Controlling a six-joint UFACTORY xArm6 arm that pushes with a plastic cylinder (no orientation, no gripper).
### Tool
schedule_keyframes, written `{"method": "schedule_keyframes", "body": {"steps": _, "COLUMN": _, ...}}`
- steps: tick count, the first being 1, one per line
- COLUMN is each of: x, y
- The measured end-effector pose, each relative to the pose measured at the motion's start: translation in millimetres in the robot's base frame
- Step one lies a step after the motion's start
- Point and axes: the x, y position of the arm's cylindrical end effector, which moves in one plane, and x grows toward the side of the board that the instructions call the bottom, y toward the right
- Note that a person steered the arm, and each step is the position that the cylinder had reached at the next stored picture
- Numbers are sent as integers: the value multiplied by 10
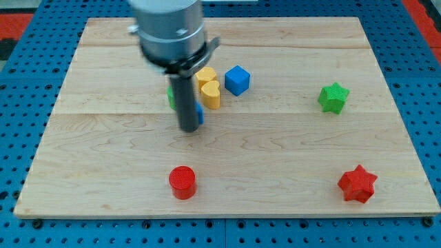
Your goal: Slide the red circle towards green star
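Observation:
The red circle (182, 182) lies near the view's bottom, left of centre, on the wooden board (275, 151). The green star (333, 97) sits at the view's right, in the upper half. My tip (188, 129) is above the red circle in the view, well apart from it, and far left of the green star. The rod hides part of a blue block (199, 114) and a green block (170, 96) behind it.
A yellow hexagon (205, 75) and a yellow heart (211, 94) sit just right of the rod, with a blue cube (237, 80) beside them. A red star (357, 183) lies at the view's bottom right. The board's edges border a blue pegboard.

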Motion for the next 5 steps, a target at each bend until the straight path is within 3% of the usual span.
{"method": "schedule_keyframes", "body": {"steps": 2, "x": 580, "y": 741}}
{"method": "schedule_keyframes", "body": {"steps": 3, "x": 1391, "y": 241}}
{"method": "schedule_keyframes", "body": {"steps": 4, "x": 1593, "y": -448}}
{"method": "schedule_keyframes", "body": {"steps": 5, "x": 966, "y": -272}}
